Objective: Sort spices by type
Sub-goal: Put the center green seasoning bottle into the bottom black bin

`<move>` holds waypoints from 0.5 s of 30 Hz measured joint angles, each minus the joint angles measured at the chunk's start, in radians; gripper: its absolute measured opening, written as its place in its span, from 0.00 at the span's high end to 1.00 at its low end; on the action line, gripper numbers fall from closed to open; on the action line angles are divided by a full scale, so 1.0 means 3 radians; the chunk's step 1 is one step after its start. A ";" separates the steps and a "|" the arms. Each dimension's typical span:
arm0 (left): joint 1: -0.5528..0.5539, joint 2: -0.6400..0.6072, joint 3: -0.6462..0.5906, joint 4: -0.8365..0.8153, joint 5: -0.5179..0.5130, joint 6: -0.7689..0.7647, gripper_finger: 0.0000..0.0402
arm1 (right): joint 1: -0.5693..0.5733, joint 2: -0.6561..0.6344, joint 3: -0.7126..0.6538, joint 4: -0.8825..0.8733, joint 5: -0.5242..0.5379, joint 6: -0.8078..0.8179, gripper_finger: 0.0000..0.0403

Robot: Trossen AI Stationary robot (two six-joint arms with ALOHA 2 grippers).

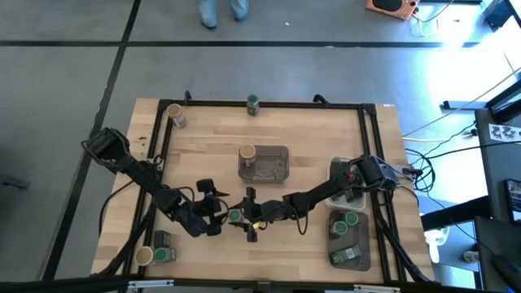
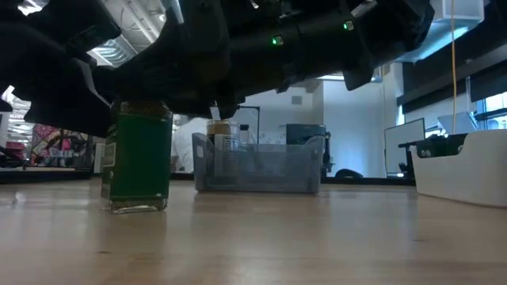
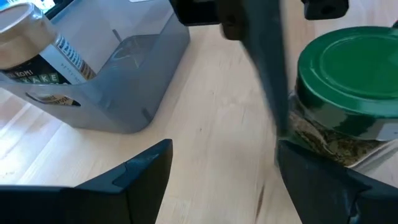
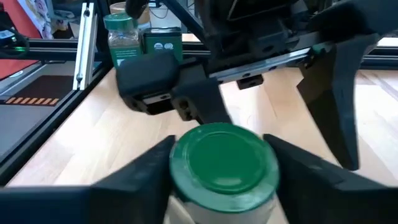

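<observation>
Two claws (image 1: pixel 213 213) (image 1: pixel 251 220) around one green-lidded jar (image 1: pixel 235 216)

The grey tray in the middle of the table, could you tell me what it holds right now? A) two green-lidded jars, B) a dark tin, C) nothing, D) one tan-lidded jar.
D: the high view shows a single tan-lidded jar standing at one end of the grey tray.

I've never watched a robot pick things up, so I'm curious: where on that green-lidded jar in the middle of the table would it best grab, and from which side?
Probably around the round body just under the green lid, coming level from the side. The green-lidded jar stands upright on the table, and the right gripper already has a finger on either side of it. The left gripper crowds one side.
</observation>
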 joint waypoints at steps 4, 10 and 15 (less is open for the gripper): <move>-0.0049 0.0000 0.0000 -0.0004 -0.0005 -0.0012 0.29 | 0.0005 -0.0016 0.0000 -0.0021 -0.0009 -0.0092 0.49; -0.0177 0.0000 0.0000 -0.0008 0.0010 0.0034 0.29 | 0.0183 -0.0465 -0.0005 -0.0583 0.0237 -0.0339 0.49; -0.0209 0.0000 0.0001 -0.0003 0.0009 0.0052 0.29 | 0.0500 -0.0939 0.0000 -0.1349 0.0612 -0.0343 0.49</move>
